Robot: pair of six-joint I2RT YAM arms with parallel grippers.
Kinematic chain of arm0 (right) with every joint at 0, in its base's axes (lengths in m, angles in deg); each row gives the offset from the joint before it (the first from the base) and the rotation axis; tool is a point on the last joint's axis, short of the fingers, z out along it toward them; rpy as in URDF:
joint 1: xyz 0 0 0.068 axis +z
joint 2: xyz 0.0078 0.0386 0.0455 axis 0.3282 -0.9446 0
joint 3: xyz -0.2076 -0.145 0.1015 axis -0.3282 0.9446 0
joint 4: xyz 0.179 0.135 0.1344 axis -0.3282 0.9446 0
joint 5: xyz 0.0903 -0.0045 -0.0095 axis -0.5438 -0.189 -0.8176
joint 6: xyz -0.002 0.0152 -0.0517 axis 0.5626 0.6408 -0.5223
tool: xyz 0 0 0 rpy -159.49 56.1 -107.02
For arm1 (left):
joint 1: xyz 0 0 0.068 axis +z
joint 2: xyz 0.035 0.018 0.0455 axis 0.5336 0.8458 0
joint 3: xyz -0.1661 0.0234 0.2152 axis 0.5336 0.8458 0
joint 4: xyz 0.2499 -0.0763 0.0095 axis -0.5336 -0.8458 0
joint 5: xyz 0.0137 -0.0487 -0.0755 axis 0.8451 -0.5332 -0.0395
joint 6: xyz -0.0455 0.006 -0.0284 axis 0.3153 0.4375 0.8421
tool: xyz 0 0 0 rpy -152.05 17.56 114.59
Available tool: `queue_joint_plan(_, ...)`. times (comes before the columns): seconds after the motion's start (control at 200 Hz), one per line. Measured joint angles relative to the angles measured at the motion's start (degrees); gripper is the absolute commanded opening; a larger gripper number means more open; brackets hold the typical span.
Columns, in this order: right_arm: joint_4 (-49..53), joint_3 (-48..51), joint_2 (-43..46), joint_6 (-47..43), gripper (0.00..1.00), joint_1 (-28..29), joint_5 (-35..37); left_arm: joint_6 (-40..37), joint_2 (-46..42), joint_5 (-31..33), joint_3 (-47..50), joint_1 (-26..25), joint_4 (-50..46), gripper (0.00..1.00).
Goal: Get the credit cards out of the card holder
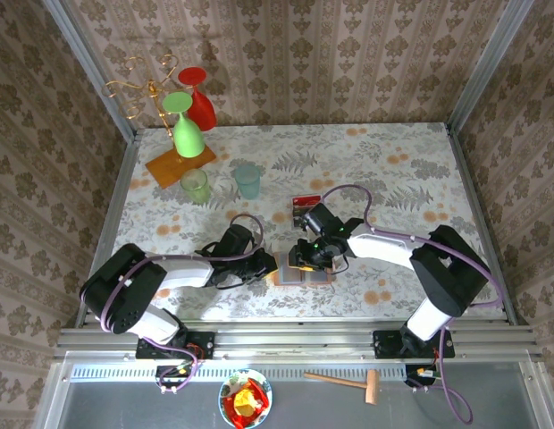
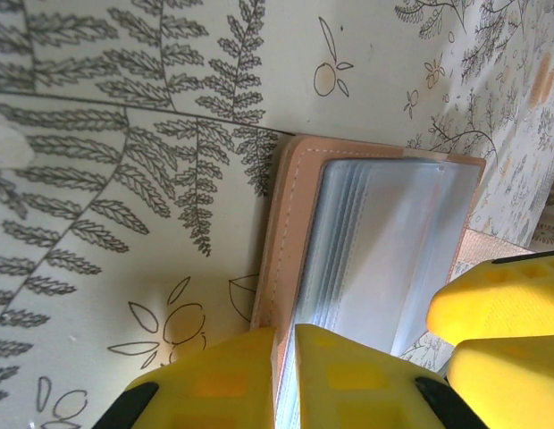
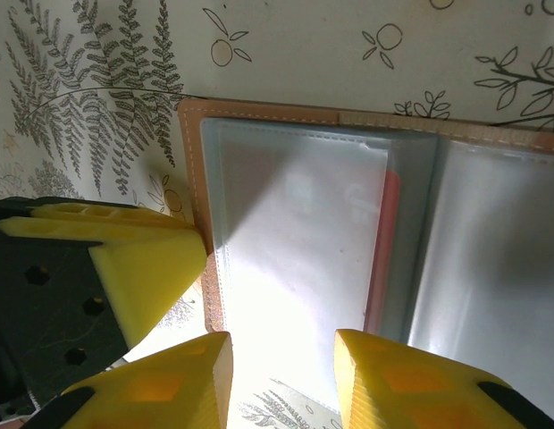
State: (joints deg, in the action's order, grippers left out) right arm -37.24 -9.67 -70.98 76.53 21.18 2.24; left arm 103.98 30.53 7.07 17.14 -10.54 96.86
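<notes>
Your left gripper (image 2: 286, 362) is nearly closed and pinches one edge of the card holder (image 2: 290, 223) between its fingers, so the cover is pinned against the table (image 2: 107, 223). Your right gripper (image 3: 281, 375) has its fingers half apart, with nothing clamped between them that I can see. It stands just over the edge of a clear pocket (image 3: 286, 241). Just ahead of one finger, inside that pocket, a red card (image 3: 390, 232) shows its long edge. Further out, beyond the right gripper, a loose card (image 1: 306, 205) lies on the table.

I judge the red card to be light, stiff and smooth, so it can slip from the pads. The pocket film looks soft and glossy and may cling to it. Pinch the card across its two flat faces at the exposed edge — not the film — and slide it out flat. I cannot tell on which side the pocket opens.
</notes>
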Motion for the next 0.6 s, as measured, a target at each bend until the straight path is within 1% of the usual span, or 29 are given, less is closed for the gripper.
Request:
queue_joint_plan(0.375, 0.3, -2.2, -2.8, -0.1, 0.37, 0.1, -0.1, 0.0, 0.4, 0.0, 0.0, 0.1, -0.1, 0.15)
queue_joint_plan(0.6, 2.0, -2.8, -3.4, -0.8, 0.37, 0.2, 1.2, -0.2, 0.4, -0.4, 0.4, 0.5, 0.1, 0.15)
